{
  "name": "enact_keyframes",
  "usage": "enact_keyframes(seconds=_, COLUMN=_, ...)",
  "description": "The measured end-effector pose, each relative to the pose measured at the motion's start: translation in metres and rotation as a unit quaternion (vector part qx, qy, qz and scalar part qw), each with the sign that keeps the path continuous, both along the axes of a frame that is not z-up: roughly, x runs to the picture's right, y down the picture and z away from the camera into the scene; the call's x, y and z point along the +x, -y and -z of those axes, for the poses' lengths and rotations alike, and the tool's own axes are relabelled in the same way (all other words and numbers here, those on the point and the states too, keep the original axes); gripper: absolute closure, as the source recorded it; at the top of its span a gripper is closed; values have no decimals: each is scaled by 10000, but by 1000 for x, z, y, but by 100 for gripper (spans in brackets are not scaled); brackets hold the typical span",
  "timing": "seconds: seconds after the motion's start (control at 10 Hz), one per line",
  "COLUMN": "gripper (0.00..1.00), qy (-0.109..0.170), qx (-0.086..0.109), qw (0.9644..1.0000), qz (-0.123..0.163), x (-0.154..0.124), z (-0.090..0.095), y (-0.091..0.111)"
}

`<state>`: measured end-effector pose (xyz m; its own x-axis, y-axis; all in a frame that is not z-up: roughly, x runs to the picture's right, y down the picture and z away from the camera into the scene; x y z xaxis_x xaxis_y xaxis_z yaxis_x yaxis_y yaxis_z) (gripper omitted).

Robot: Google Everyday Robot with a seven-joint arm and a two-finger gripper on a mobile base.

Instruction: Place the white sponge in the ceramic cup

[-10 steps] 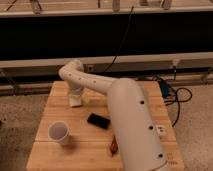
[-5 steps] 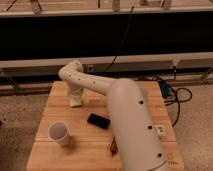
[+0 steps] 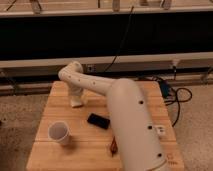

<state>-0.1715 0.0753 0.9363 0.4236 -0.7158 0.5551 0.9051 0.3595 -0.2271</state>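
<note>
Little has moved since the earlier frames: the arm keeps its bent reach and the tool stays low on the counter, behind the ceramic cup and slightly to the cup's right in the view; whether it is spread or pinching I cannot tell; the white sponge seems to be the pale block at its tip, touching it, long axis unreadable; the cup stands upright and apart, mouth open; by my judgement the carry runs from behind the cup toward the near edge and a touch leftward, clear of the black flat object lying right of the cup.
</note>
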Motion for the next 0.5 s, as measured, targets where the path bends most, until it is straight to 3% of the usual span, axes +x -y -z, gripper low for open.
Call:
enact_keyframes(seconds=0.3, gripper=75, qy=-25, qx=30, qw=10000, qz=26, x=0, z=0, y=-2)
enact_keyframes(seconds=0.5, gripper=94, qy=-69, qx=56, qw=9999, qz=52, x=-4, z=17, y=0)
